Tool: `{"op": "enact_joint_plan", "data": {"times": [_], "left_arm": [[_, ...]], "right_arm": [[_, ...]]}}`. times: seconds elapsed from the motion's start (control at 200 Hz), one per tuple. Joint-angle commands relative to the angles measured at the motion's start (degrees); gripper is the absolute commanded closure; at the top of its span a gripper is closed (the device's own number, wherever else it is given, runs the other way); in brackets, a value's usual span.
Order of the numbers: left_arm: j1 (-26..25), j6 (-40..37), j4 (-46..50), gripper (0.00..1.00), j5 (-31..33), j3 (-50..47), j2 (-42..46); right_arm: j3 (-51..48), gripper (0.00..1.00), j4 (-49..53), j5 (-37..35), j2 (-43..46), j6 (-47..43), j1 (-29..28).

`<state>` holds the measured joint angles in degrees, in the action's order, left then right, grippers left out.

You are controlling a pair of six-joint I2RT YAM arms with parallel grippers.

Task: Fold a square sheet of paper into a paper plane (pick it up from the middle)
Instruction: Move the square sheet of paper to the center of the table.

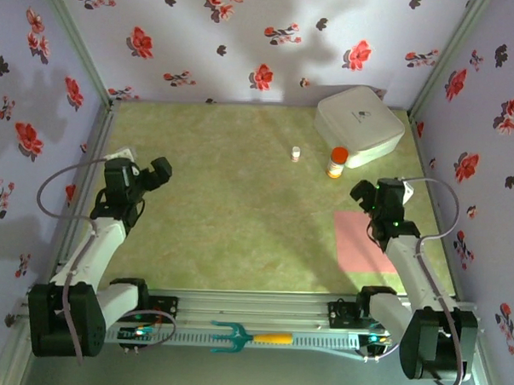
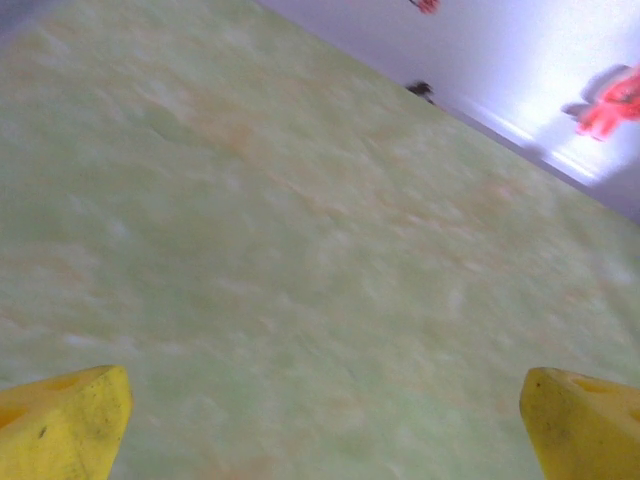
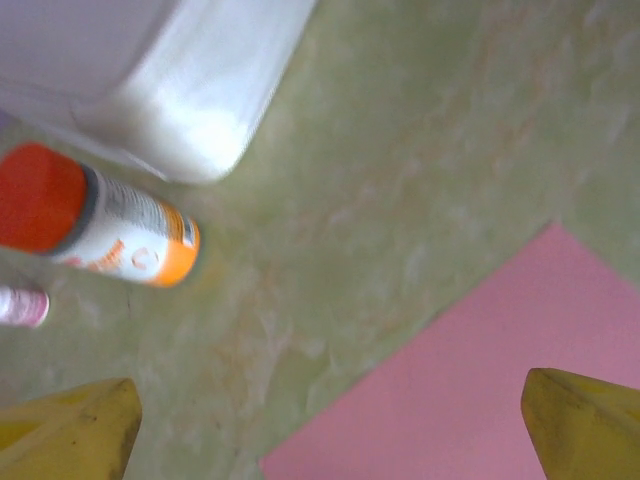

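My right gripper (image 3: pixel 330 430) is wide open and empty, by the square sheet of paper (image 3: pixel 480 380). It looks thin, floppy, flat, so pinch mid-sheet. My left gripper (image 2: pixel 320 425) is open, empty.

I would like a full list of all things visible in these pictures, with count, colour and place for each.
square sheet of paper: 1, salmon pink, flat on the table's right side
box: 1, white, far right corner
bottle: 1, white with orange cap, in front of the box
small vial: 1, whitish, left of the bottle
fork: 1, teal with orange handle, near rail between the arm bases
table: 1, mottled green
left end effector: 1, yellow fingertips, open, over bare table
right end effector: 1, yellow fingertips, open, over the paper's edge
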<state>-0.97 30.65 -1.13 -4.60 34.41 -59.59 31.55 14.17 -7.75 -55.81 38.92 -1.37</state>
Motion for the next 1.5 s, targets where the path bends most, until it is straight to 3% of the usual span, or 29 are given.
{"op": "enact_joint_plan", "data": {"times": [0.0,0.115,0.305,0.86,1.065,1.29,1.395,1.495], "left_arm": [[-0.5,8.1,3.2,0.0,-13.1,-1.5,2.9],[-4.4,12.4,1.2,0.0,-14.4,-4.4,6.0],[-11.5,12.4,2.3,0.0,-14.2,-6.3,8.4],[-12.8,11.4,5.9,0.0,-12.0,-5.9,12.2],[-12.8,11.7,6.1,0.0,-11.7,-6.2,13.9],[-12.9,12.6,6.1,0.0,-11.6,-7.1,15.4],[-12.8,12.6,6.3,0.0,-11.8,-7.2,15.7],[-12.9,12.8,6.0,0.0,-12.3,-7.1,15.4]], "right_arm": [[-1.1,0.03,5.1,5.3,0.0,5.4,0.3],[-0.8,0.05,6.8,8.1,-2.4,7.5,0.4],[-0.3,0.07,8.8,11.9,-7.0,8.4,0.4],[-5.7,0.14,2.9,17.1,-12.6,15.3,-2.1],[-7.0,0.14,-2.0,14.1,-13.0,28.7,-12.3],[-8.5,0.14,-12.1,-0.1,-14.0,56.5,-32.9],[-5.6,0.14,-15.4,-3.3,-18.2,62.4,-39.2],[1.1,0.15,-13.7,-1.4,-21.9,57.5,-41.1]]}}
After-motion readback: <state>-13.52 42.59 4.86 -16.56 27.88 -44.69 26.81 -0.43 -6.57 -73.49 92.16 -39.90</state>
